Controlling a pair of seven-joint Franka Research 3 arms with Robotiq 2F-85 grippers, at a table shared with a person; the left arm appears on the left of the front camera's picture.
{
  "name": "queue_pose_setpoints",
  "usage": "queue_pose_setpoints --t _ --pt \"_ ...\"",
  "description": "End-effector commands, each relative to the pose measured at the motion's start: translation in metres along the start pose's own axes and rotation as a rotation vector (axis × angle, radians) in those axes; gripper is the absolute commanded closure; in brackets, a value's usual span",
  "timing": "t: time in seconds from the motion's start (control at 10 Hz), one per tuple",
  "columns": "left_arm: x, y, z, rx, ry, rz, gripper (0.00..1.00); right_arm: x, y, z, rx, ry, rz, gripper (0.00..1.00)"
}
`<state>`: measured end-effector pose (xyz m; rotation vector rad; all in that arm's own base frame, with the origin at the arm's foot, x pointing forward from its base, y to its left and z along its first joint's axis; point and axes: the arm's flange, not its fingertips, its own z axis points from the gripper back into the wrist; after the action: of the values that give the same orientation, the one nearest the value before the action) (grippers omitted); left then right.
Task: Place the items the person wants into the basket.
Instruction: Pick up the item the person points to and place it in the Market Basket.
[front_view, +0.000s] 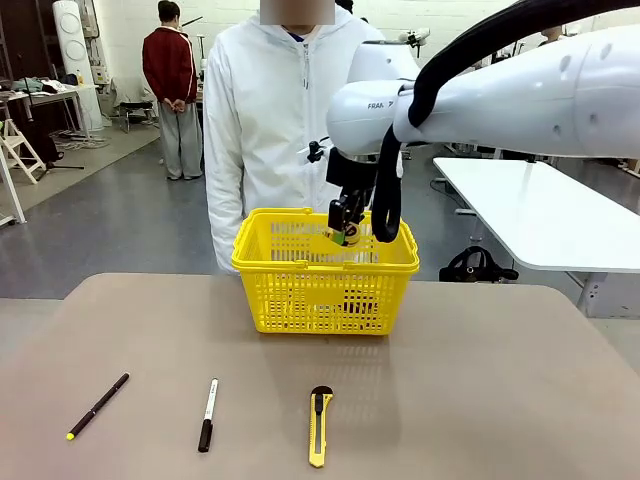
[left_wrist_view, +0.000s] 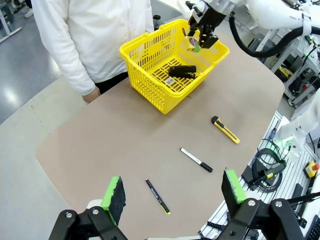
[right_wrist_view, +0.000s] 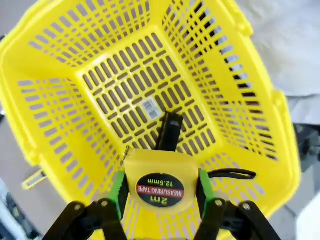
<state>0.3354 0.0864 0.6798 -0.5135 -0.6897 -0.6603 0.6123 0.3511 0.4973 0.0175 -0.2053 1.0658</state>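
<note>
Tape measure (right_wrist_view: 160, 186), clamped in the right gripper (right_wrist_view: 160, 194), hangs over the yellow basket (right_wrist_view: 55, 120); releasing it looks next, then fetching the pen (front_view: 97, 407). Left gripper (left_wrist_view: 173, 194) spread wide, empty.

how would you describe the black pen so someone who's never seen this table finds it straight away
On the table, on the near side of the yellow basket in the front view, three tools lie in a row. The pen is the leftmost, slanted, left of the white marker and the utility knife. It alone is thin and black with a yellow tip.
</note>
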Motion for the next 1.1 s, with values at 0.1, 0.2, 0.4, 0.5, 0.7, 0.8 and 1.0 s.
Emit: queue_pose_setpoints --t 0.1,0.2,0.4,0.5,0.7,0.8,1.0 --pt "-0.001 0.001 0.001 -0.015 -0.012 -0.017 0.00 0.013 -0.014 -0.027 0.101 0.048 0.060 0.98" --pt "-0.001 0.001 0.001 -0.015 -0.012 -0.017 0.00 0.013 -0.011 -0.035 0.114 0.071 0.065 0.98" --pt "-0.001 0.001 0.001 -0.015 -0.012 -0.017 0.00 0.012 -0.009 -0.045 0.130 0.088 0.063 0.98" --pt "-0.001 0.001 0.001 -0.015 -0.012 -0.017 0.00 0.011 -0.009 -0.048 0.134 0.089 0.059 0.98" --pt "-0.001 0.001 0.001 -0.015 -0.012 -0.017 0.00 0.010 -0.010 -0.049 0.133 0.086 0.051 0.00" --pt "-0.001 0.001 0.001 -0.015 -0.012 -0.017 0.00 0.009 -0.011 -0.049 0.133 0.087 0.047 0.00" --pt "-0.001 0.001 0.001 -0.015 -0.012 -0.017 0.00 0.009 -0.009 -0.049 0.134 0.095 0.046 0.00"
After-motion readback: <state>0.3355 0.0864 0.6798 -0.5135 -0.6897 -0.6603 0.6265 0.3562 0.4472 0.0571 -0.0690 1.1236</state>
